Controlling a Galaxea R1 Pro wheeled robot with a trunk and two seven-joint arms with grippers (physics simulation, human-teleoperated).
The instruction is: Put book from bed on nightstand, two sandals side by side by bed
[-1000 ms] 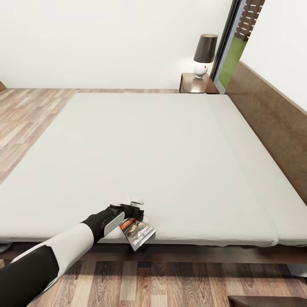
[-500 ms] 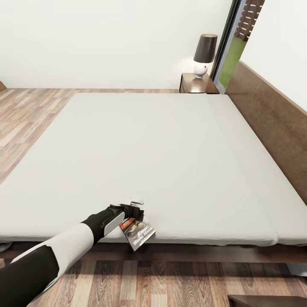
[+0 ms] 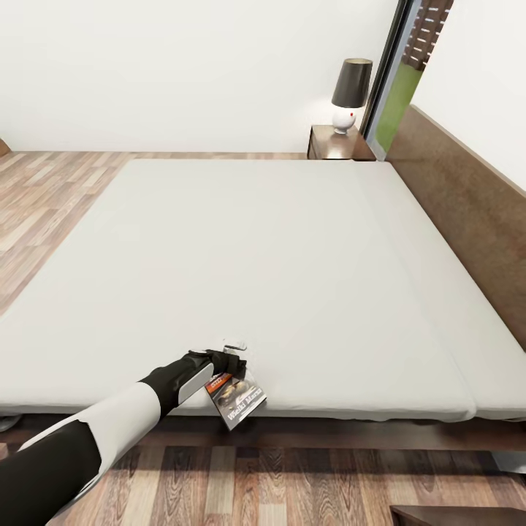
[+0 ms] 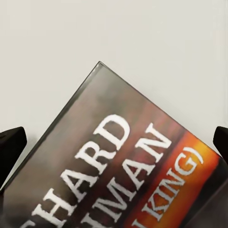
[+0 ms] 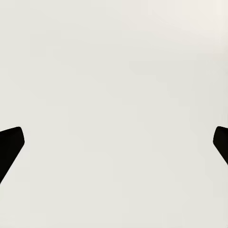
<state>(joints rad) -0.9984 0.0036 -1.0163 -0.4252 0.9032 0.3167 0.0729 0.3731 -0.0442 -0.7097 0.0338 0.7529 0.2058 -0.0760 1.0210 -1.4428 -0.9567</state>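
The book [image 3: 237, 397], a dark paperback with white lettering and an orange band, lies tilted at the front edge of the bed [image 3: 256, 256], one corner past the pale mattress. My left gripper [image 3: 234, 360] is right at its upper end. In the left wrist view the book [image 4: 118, 171] sits close up between the two wide-apart black fingertips [image 4: 10, 147] of the open left gripper [image 4: 114, 147]. A nightstand [image 3: 332, 144] stands at the bed's far corner. The right gripper [image 5: 114, 142] is open before a plain pale surface. The sandals are out of view.
A lamp [image 3: 351, 91] with a dark shade and white base stands on the nightstand. The brown headboard [image 3: 467, 197] runs along the right. Wood floor [image 3: 51, 197] lies to the left of the bed and in front of it. A dark brown cabinet top [image 3: 456, 516] shows at the bottom right.
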